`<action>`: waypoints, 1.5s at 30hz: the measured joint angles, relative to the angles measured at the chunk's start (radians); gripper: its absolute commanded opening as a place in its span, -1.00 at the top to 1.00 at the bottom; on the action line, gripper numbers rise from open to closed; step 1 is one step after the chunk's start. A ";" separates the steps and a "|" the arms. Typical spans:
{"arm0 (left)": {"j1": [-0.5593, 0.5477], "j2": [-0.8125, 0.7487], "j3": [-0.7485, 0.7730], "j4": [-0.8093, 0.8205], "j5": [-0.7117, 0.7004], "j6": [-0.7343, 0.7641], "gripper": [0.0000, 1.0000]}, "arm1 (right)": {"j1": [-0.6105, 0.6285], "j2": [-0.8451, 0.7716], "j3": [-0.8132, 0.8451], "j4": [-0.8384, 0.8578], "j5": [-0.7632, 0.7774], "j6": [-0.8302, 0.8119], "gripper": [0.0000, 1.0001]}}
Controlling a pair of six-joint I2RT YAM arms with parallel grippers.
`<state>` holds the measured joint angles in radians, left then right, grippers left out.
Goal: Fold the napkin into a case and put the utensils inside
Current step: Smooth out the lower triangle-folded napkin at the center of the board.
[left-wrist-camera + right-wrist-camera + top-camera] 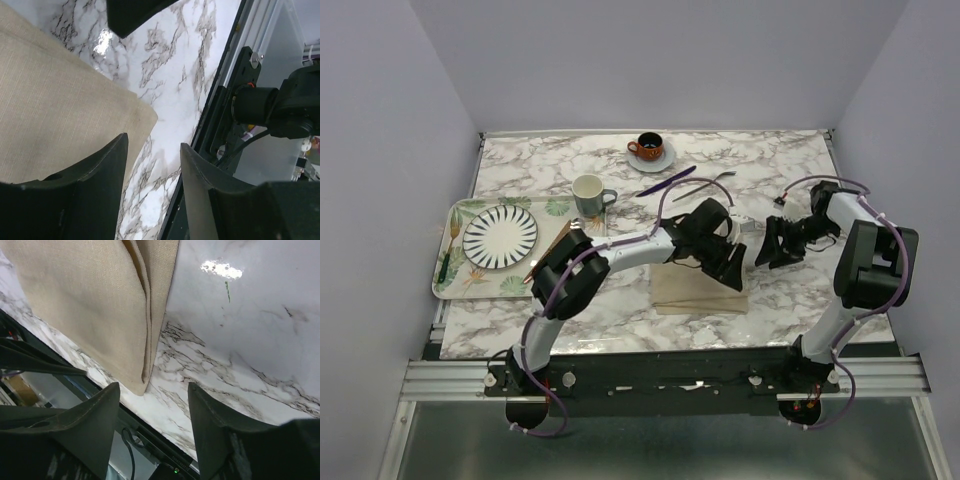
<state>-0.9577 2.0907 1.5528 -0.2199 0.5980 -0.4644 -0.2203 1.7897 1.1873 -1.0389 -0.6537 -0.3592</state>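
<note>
Beige cloth lies folded on the marble table (570, 320), and neither arm holds it. The napkin (700, 290) sits near the table's front edge as a layered rectangle, its stacked edges showing in the right wrist view. The left gripper (154, 145) hovers over one corner with its fingers spread and nothing between them. The right gripper (154, 387) hangs just beside the other long side, its fingers also apart and empty.

The likely trouble is the fold itself. With nothing pressing on the layers, soft cloth can relax or slide, and a finger catching only the top layer would peel the case open instead of shaping it. A pull toward the robot could also drag a corner over the front edge.

The purple knife (666, 181) and the silver fork (705, 186) lie well apart from the napkin, toward the far side of the table. Both are slim and flat on hard marble, so a pinch may skid off. The copper-coloured knife (548, 255) by the tray could be picked by mistake.
</note>
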 measured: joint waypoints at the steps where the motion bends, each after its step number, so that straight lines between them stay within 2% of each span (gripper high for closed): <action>1: 0.006 -0.010 -0.013 0.000 0.006 0.004 -0.11 | 0.000 0.001 -0.006 0.000 -0.001 0.000 -0.18; 5: 0.069 -0.109 -0.112 -0.014 0.025 0.033 -0.12 | 0.000 0.008 -0.020 -0.002 -0.015 -0.008 -0.13; 11: 0.252 -0.287 -0.273 -0.078 0.021 0.161 -0.10 | 0.007 0.026 -0.027 0.004 -0.025 -0.005 -0.09; 14: 0.308 -0.313 -0.331 -0.112 0.016 0.204 -0.09 | 0.025 0.036 -0.027 0.015 -0.025 0.006 -0.09; 28: 0.378 -0.345 -0.439 -0.151 0.016 0.259 -0.11 | 0.161 0.100 0.047 0.115 0.040 0.091 -0.15; 38: 0.387 -0.348 -0.439 -0.146 0.016 0.258 -0.10 | 0.193 0.147 0.099 0.138 0.057 0.118 -0.07; 45: 0.423 -0.348 -0.439 -0.143 0.016 0.257 -0.10 | 0.208 0.180 0.137 0.154 0.057 0.129 0.12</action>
<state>-0.5346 1.7428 1.1137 -0.3634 0.6140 -0.2077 -0.0124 1.9697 1.3243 -0.8848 -0.5964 -0.2298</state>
